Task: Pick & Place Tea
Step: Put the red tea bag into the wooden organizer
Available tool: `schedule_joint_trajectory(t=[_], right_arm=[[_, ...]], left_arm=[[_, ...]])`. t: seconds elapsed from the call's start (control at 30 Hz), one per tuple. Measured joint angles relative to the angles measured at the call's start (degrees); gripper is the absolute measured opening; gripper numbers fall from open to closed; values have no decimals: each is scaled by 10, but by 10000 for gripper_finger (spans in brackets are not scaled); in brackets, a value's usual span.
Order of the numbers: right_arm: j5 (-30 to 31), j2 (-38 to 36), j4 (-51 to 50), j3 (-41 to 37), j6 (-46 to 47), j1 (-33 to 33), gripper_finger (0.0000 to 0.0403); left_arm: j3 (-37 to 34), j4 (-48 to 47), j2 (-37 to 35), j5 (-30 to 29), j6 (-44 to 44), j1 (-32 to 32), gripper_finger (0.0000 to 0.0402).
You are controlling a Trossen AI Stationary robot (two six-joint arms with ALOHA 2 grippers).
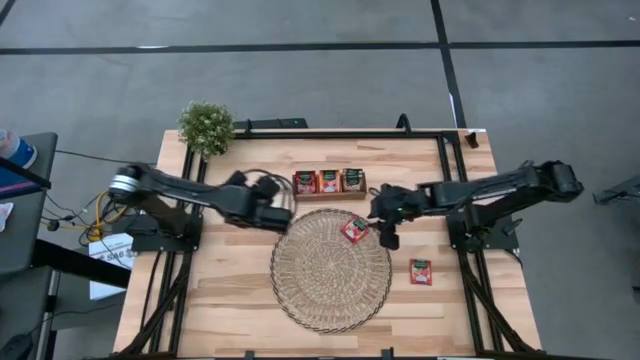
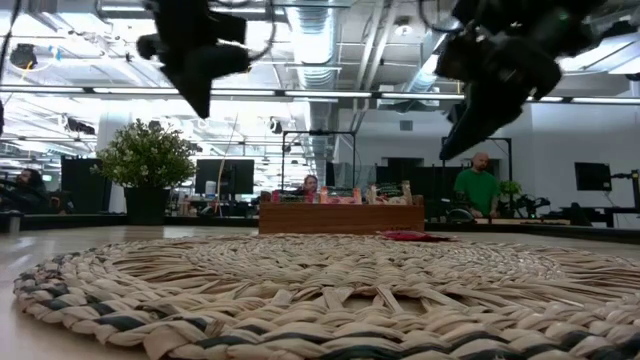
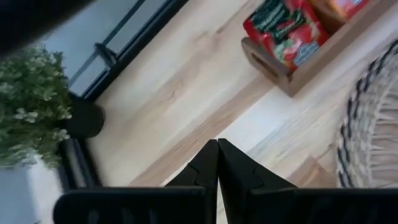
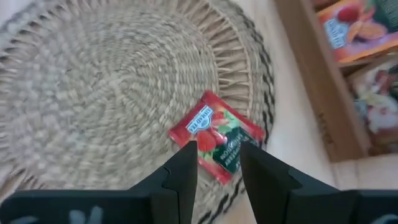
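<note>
One red tea sachet [image 1: 354, 230] [image 4: 216, 136] lies flat on the far right part of the round woven mat [image 1: 331, 268]. A second red sachet [image 1: 421, 271] lies on the bare table right of the mat. More sachets fill the wooden tray [image 1: 328, 183] beyond the mat; one shows in the tray's end compartment [image 3: 285, 30]. My right gripper [image 1: 385, 225] [image 4: 219, 163] is open and hangs well above the table, to the right of the mat's sachet, touching nothing. My left gripper [image 1: 284, 215] [image 3: 217, 163] is shut and empty, above the table left of the tray.
A small potted plant [image 1: 206, 127] stands at the table's far left corner. The mat fills the middle of the table. Bare wood [image 1: 225, 290] lies left of the mat and near the right edge. In the low view, people stand in the room behind.
</note>
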Motion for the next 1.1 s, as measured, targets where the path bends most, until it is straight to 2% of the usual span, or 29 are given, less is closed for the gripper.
schedule_joint_trajectory(t=[0.2, 0.5, 0.67, 0.83, 1.1], right_arm=[[0, 99, -7, 76, 25, -5, 134], [0, 237, -164, 196, 42, -34, 244], [-4, 285, -199, 211, 98, -35, 264], [-4, 312, -192, 212, 148, -34, 265], [-7, 344, -190, 214, 191, -38, 265]], left_arm=[[-100, 35, -130, 0, 16, 0, 0], [-183, 72, -262, -5, 44, 0, 0], [-191, 98, -290, -9, 72, 0, 0], [-191, 114, -296, -26, 115, 0, 0], [-191, 133, -296, -30, 131, 0, 0]])
